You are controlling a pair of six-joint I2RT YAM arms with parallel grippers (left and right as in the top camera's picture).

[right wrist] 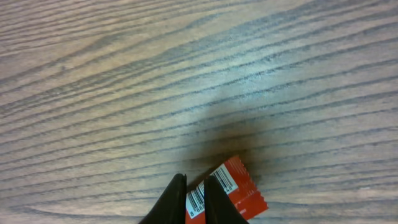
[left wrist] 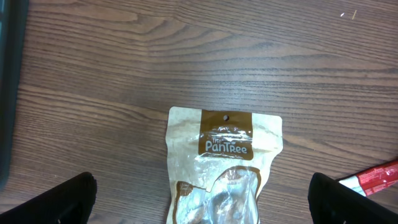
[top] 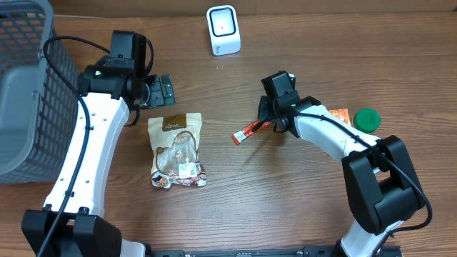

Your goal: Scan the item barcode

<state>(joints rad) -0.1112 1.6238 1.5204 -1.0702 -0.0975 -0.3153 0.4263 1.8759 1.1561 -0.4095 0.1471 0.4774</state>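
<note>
One red snack packet (top: 250, 130) is midway across the bench (top: 285, 207), right of the pouch (top: 176, 150), pinched at one end by our right jaws; our left jaws hang wide apart above that pouch. We judge the packet light, thin and crinkly: best held by its sealed end, barcode (right wrist: 196, 200) uncovered.

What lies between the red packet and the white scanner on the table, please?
Nothing but bare table: the overhead view shows the stretch from the red packet to the white scanner holding no other item.
</note>
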